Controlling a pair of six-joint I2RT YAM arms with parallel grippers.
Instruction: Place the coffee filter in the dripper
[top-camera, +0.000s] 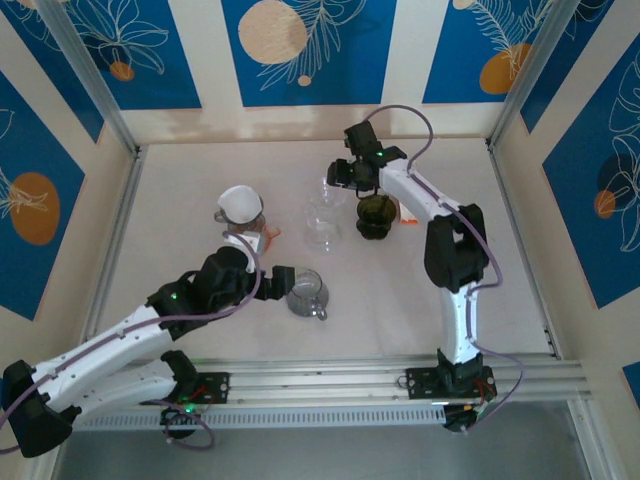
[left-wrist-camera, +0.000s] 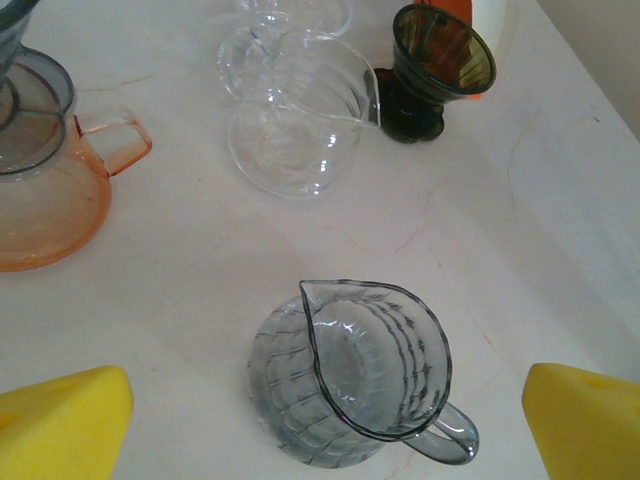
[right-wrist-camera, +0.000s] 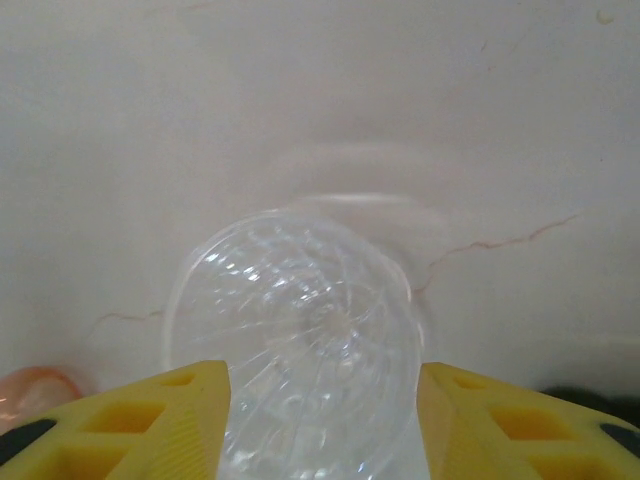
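Now I see the left claw (left-wrist-camera: 330, 405) spread wide, with the gray jug (left-wrist-camera: 370, 350) just before it on the surface (left-wrist-camera: 180, 280). The right claw (right-wrist-camera: 322, 400) has its fingers at both sides of a clear glass dripper (right-wrist-camera: 300, 300); I cannot tell if they pinch it. The white filter (top-camera: 238, 202) sits in a gray dripper (left-wrist-camera: 30, 110) on the orange jug (left-wrist-camera: 50, 200).

The left arm stretches low from the near left corner of the tabletop toward its middle, and the left gripper (top-camera: 286, 281) has its jaws spread wide. The right arm rises from the near edge and bends left toward the far edge; the right gripper (top-camera: 338, 174) points down, its yellow fingers (right-wrist-camera: 180, 430) partway apart
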